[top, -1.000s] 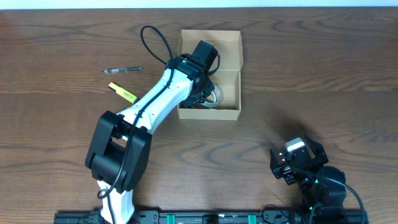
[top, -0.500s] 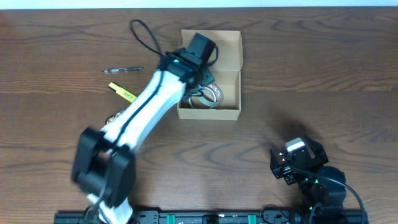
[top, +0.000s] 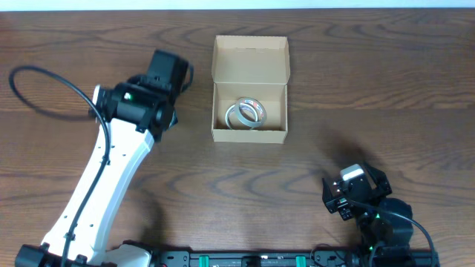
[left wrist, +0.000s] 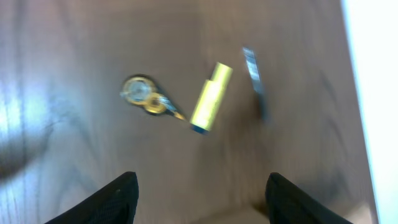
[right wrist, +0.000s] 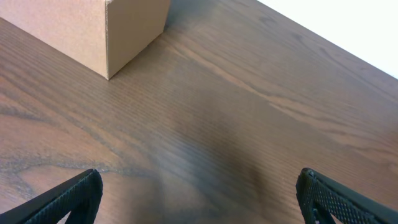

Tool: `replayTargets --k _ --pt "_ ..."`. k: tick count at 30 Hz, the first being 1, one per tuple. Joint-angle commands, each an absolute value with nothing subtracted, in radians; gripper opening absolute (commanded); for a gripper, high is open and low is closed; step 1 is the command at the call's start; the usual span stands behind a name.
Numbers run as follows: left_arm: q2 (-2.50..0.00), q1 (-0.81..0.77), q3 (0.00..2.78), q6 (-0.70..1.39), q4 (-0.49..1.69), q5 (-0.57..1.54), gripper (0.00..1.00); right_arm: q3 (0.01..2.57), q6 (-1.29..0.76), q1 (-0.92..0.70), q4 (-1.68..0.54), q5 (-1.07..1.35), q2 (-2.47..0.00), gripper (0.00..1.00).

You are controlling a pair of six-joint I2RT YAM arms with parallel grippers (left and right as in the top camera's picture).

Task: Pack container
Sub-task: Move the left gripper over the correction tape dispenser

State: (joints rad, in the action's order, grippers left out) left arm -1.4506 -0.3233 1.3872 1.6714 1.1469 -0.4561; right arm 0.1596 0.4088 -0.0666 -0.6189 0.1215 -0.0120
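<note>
Poised with wide, empty left fingers (left wrist: 112, 199) over mid-frame yellow cylindrical marker (left wrist: 210, 98), likely bound for light-tan cardboard box (top: 249, 135); right fingers (right wrist: 62, 199) wide too

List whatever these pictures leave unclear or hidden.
Left wrist: blur smears the pen; the round gold item beside the yellow marker is too blurred to name.
Overhead: the left arm covers all three.
Right wrist: the top edge cuts off the box; its inside is hidden.
</note>
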Motion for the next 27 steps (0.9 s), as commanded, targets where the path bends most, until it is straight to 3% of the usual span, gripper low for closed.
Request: replayTargets --k 1,3,4,5,6,10,19,27 --pt "-1.414 -0.299 1.269 1.932 1.147 -0.497 0.67 0.157 0.397 -0.059 -0.621 0.120 -0.006 0.99" --pt "-1.406 -0.291 1.213 2.028 1.147 -0.498 0.67 0.157 0.397 -0.059 -0.621 0.120 -0.006 0.99" --pt "-1.406 -0.279 1.178 2.085 1.147 -0.498 0.74 0.157 0.397 -0.059 -0.621 0.120 -0.006 0.99" --pt "-1.408 -0.263 1.161 2.084 1.136 -0.499 0.93 0.157 0.397 -0.059 -0.621 0.120 -0.006 0.99" --pt "-1.412 -0.243 1.157 2.084 1.131 -0.496 0.95 0.157 0.397 -0.059 -0.621 0.120 -0.006 0.99" --pt "-1.470 -0.150 1.156 2.084 1.115 -0.342 0.96 0.157 0.397 -0.059 -0.621 0.120 -0.006 0.99" --pt "-1.652 -0.074 1.156 2.084 0.875 -0.350 0.95 0.157 0.397 -0.059 -0.621 0.120 -0.006 0.99" --pt "-1.724 -0.024 1.156 2.084 0.852 -0.348 0.95 0.157 0.397 -0.059 -0.621 0.120 -0.006 0.99"
